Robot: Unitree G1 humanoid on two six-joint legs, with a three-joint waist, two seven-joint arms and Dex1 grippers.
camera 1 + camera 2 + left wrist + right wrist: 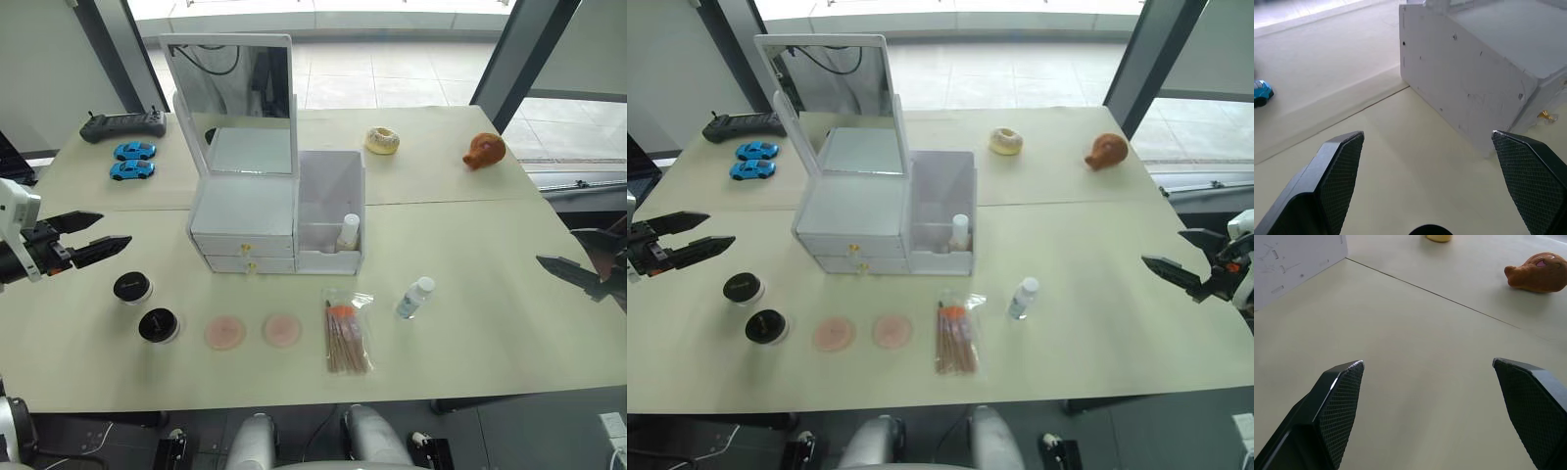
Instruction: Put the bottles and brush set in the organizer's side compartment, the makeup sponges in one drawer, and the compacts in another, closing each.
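The white organizer (245, 220) stands mid-table with its mirror upright and both gold-knobbed drawers shut. One white bottle (349, 231) stands inside the side compartment (331, 201). The clear bottle (415, 297) lies on the table to the right of the brush set (346, 332). Two pink makeup sponges (225, 332) (282, 329) lie in front of the drawers. Left of them sit two black compacts (131, 287) (158, 324). My left gripper (110, 231) hovers open at the table's left, beyond the compacts. My right gripper (1168, 251) hangs open at the right edge, away from everything.
Two blue toy cars (132, 160) and a black controller (121, 124) lie at the back left. A yellow donut (381, 140) and a brown toy (484, 151) sit at the back right. A seam (1449, 298) crosses the tabletop.
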